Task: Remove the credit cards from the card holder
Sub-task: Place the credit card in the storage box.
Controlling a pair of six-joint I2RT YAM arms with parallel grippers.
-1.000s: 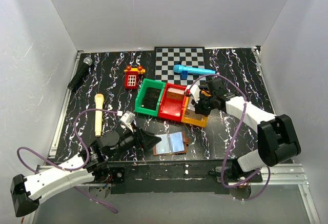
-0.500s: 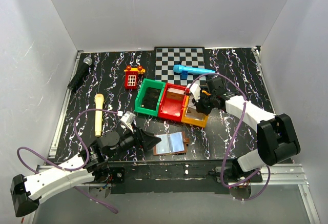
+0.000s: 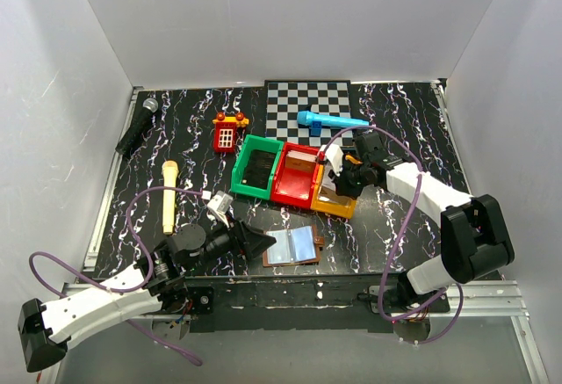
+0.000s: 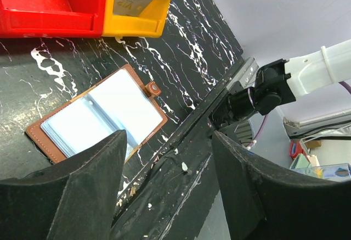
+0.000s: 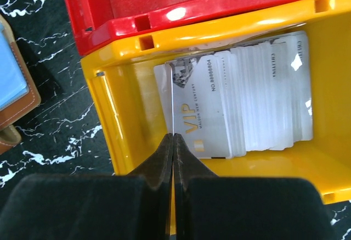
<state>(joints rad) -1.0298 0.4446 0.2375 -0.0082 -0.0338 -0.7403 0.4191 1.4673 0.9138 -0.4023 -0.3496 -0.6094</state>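
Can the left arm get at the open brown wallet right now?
Probably yes. The left end effector is open, with the brown leather bifold card holder lying flat just ahead of it, nothing between. The right end effector is over the yellow plastic bin.

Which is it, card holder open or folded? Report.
Open: the card holder lies spread flat, both pale blue inner halves facing up.
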